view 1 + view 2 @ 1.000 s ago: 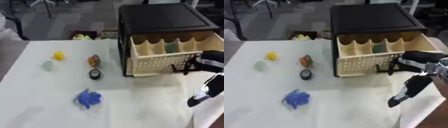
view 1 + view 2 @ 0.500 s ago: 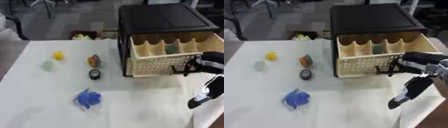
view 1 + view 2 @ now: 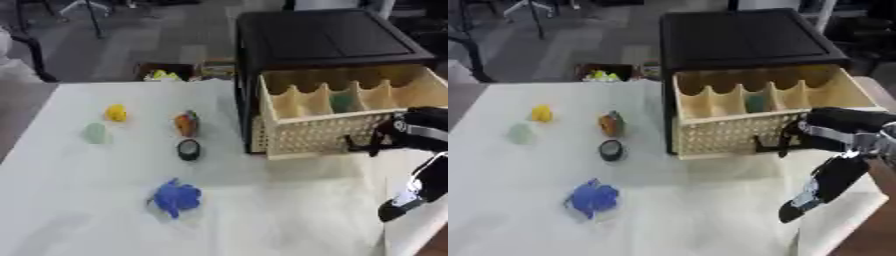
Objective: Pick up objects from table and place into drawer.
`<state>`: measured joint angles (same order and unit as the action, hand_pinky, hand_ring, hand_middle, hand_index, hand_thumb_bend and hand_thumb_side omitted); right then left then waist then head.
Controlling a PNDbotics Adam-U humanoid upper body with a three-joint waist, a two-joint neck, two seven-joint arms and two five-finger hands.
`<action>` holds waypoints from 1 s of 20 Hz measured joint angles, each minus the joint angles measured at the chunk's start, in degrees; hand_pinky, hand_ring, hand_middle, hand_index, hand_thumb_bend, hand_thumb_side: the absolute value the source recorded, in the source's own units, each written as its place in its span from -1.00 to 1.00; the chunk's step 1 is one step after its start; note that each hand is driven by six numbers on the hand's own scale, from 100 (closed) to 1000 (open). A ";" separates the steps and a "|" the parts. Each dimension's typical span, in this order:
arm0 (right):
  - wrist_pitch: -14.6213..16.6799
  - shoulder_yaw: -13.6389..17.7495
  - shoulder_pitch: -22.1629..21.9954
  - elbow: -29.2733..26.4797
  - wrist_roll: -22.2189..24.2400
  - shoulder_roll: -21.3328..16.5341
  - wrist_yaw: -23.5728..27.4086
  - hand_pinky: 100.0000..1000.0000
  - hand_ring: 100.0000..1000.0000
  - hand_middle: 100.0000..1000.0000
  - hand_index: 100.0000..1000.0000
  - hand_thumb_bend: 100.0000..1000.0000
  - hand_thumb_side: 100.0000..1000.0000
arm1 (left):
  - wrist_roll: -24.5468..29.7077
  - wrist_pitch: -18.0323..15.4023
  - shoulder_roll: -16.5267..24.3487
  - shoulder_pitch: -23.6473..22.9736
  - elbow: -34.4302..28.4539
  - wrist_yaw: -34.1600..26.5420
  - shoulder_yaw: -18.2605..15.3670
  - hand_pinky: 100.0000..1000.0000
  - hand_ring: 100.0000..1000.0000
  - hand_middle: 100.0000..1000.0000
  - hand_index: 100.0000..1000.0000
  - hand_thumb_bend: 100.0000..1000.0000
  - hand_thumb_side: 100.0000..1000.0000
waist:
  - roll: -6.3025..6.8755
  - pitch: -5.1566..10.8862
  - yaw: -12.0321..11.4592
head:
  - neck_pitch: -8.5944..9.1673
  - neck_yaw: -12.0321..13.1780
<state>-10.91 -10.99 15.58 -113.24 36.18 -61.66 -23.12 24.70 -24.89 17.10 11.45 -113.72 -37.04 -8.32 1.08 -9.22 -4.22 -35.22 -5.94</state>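
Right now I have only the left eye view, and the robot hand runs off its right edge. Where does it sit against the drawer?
Observer: The right eye view shows more of the right robot hand. It is at the front of the drawer, with its upper finger at the dark handle.
Operator: And the drawer's right end, also cut off for me?
Observer: The end compartment shows whole there, and I see nothing in it.

no readable text or labels anywhere
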 measured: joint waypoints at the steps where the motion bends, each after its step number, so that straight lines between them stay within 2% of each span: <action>1: -0.01 0.03 0.00 -0.04 -0.02 0.00 0.05 -1.00 -1.00 -1.00 0.17 1.00 0.00 | -0.01 0.01 0.00 0.00 0.00 0.00 0.00 0.33 0.45 0.43 0.59 -1.00 0.55 | -0.01 0.00 0.00 | 0.00 0.00; 4: -0.03 0.07 0.00 -0.12 -0.27 0.00 0.06 -1.00 -1.00 -1.00 0.20 1.00 -0.01 | -0.04 0.04 0.00 0.00 0.00 0.00 0.00 0.33 0.45 0.43 0.59 -1.00 0.55 | -0.03 0.00 0.00 | 0.00 0.00; 10: 0.70 0.40 0.02 -0.41 -1.76 0.00 0.84 -1.00 -1.00 -1.00 0.40 1.00 -0.02 | -0.13 0.13 0.01 0.00 0.00 0.00 -0.01 0.32 0.45 0.43 0.59 -1.00 0.55 | -0.04 0.01 -0.03 | 0.00 0.00; 20: 2.61 1.62 0.13 -0.41 -3.69 0.00 1.05 -1.00 -1.00 -1.00 0.56 1.00 -0.02 | -0.14 0.14 0.01 0.00 0.00 -0.13 -0.01 0.32 0.46 0.43 0.59 -1.00 0.55 | -0.09 0.01 -0.04 | 0.00 0.05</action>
<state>-8.29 -9.37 15.71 -113.65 32.49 -61.67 -22.07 24.56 -24.74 17.11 11.45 -113.72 -37.18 -8.33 0.99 -9.21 -4.26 -35.22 -5.90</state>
